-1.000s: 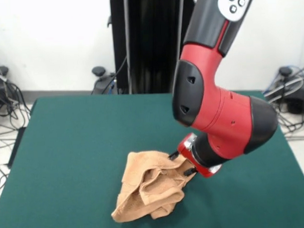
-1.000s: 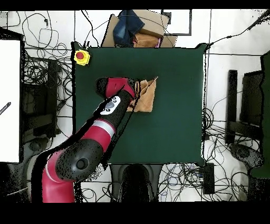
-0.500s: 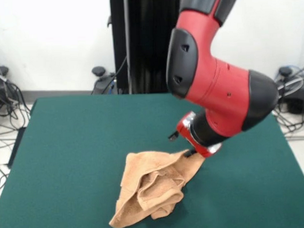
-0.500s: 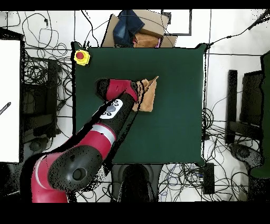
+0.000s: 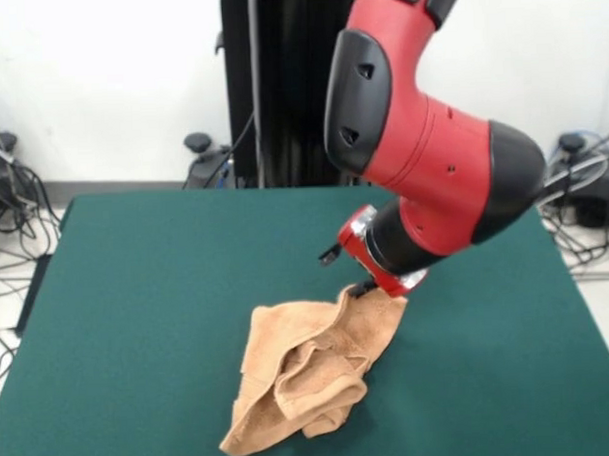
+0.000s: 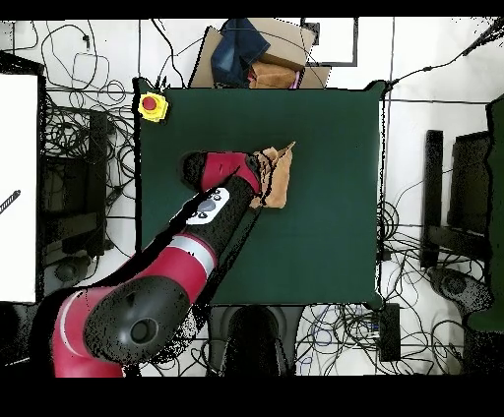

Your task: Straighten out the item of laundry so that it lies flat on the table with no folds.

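The light orange-tan towel (image 5: 308, 373) lies crumpled and folded on the near middle of the dark green table (image 5: 137, 294). Its right far corner is pulled up off the table to my gripper (image 5: 346, 275). The gripper hangs just above the towel's far right edge and is open, with one finger against that corner. The big red and black arm hides the wrist behind it. In the overhead view the towel (image 6: 278, 177) shows as a bunched strip beside the gripper (image 6: 260, 179), in the upper middle of the table (image 6: 325, 226). No white tag shows.
The black pedestal (image 5: 290, 88) stands behind the table's far edge. A yellow box with a red button (image 6: 151, 105) sits at one table corner. A cardboard box with clothes (image 6: 258, 59) lies beyond the table edge. Cables cover the floor all round.
The gripper has risen and moved a little left and toward the table's far side, drawing the towel's right corner up with it. The rest of the towel has stayed crumpled in place.
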Robot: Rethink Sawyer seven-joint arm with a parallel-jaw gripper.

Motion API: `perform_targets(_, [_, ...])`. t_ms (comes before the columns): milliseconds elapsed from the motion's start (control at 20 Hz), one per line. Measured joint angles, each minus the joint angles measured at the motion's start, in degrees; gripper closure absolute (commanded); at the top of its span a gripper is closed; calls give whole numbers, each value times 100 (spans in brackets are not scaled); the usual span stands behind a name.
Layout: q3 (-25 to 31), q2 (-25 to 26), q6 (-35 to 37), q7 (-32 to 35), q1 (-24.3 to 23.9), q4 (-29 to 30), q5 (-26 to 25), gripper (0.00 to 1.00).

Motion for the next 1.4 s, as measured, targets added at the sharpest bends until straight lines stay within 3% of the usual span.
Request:
perform_targets(500, [1, 339, -578, 0, 155, -2, 0, 0])
perform_targets(1300, [0, 400, -651, 0, 206, -2, 0, 0])
perform_targets(1350, [0, 401, -652, 0, 226, -2, 0, 100])
perform_targets(1400, [0, 401, -652, 0, 232, -3, 0, 100])
